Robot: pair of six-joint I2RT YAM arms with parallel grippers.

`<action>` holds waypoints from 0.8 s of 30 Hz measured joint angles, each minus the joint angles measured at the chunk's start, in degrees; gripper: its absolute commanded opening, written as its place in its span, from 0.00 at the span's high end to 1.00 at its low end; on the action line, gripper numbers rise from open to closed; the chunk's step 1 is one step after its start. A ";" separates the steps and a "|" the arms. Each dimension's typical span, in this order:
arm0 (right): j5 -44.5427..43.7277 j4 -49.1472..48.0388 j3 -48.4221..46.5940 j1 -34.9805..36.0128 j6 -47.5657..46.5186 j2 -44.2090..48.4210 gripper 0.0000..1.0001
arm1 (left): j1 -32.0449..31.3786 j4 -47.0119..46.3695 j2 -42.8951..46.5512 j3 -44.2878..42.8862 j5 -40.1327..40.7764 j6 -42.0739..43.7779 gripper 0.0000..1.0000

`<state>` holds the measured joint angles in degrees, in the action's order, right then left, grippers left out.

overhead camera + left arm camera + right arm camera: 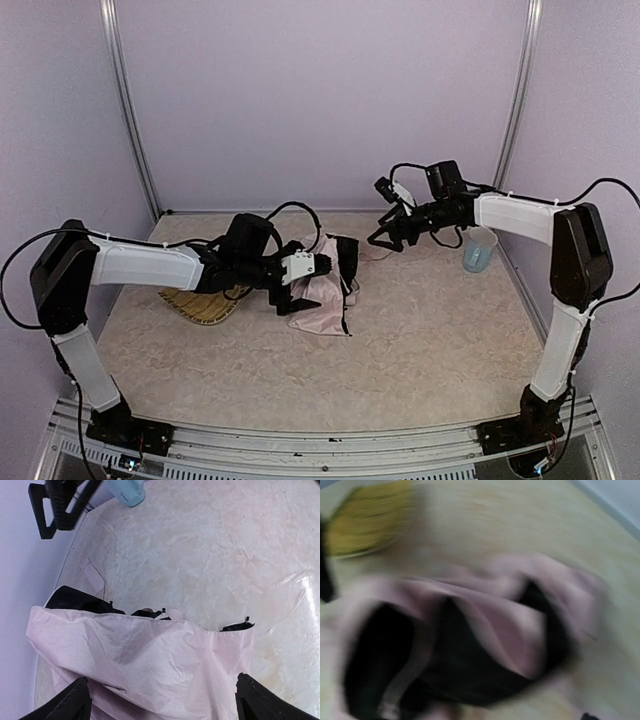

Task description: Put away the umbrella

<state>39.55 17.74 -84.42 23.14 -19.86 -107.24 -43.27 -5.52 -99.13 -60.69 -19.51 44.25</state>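
**Q:** Marbled beige table (430,340), lilac walls. Where does the umbrella (328,292) lie?

**A:** It lies crumpled on the table left of centre, with pink fabric and black ribs showing, just beside the yellow woven tray (198,305).

**Q:** And the grippers?

**A:** The left gripper (298,285) hovers over the fabric. Its fingers (70,702) are spread wide and clamp nothing. The right gripper (385,238) hangs raised near the blue cup (479,248), fingers apart and empty. The right wrist view is blurred.
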 measured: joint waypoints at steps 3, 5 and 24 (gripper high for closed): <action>-2.43 -0.39 -1.57 -4.52 3.85 -2.29 0.18 | 0.70 2.89 -5.33 -4.92 1.77 4.28 0.01; -5.75 -0.42 -3.45 -6.58 4.66 -4.87 0.18 | 1.55 5.25 -9.33 -9.25 2.19 6.47 0.01; -13.99 8.41 -23.37 -6.36 -9.77 -28.39 0.15 | 4.79 28.92 -31.50 -35.95 -1.01 12.37 0.13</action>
<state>25.56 26.15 -107.79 16.78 -29.63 -135.63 -38.48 23.40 -130.63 -96.64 -20.51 56.62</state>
